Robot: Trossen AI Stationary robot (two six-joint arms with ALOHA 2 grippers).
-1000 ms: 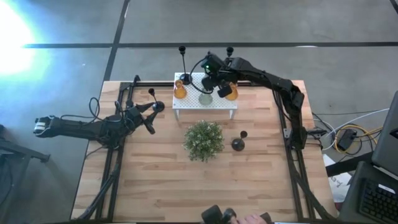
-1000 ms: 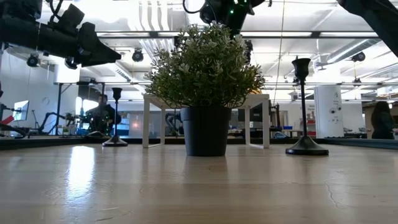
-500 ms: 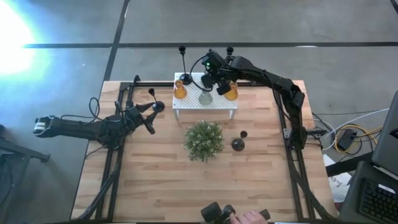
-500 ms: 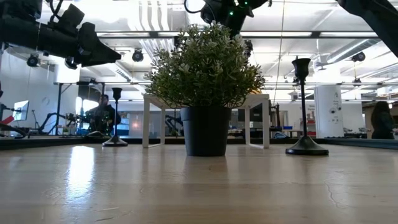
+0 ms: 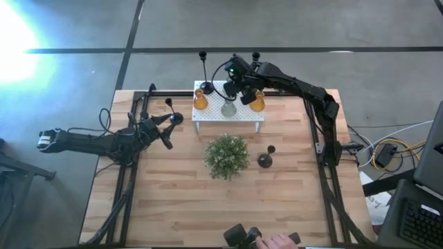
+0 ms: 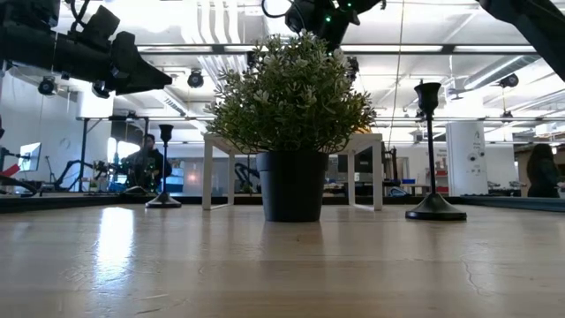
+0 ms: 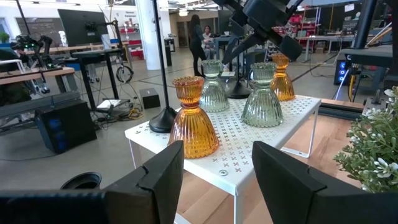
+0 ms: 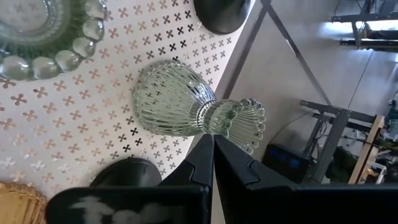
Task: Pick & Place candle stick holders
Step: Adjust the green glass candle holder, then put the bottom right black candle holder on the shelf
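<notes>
Just beyond right pincer (image 8: 212, 146), seemingly untouched, clear-grey holder (image 8: 186, 102)

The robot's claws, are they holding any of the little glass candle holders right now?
No. The right gripper is shut, above a clear-green holder on the white stand, touching nothing. The left gripper is open and empty, off to the side.

Grey concrete floor (image 5: 291, 28) surrounds the wooden table (image 5: 180, 200) — bright glare at one corner. Beyond, white ceiling pipes (image 6: 212, 22), desks (image 7: 37, 71) and a white column (image 6: 463, 157) — an open workshop.
</notes>
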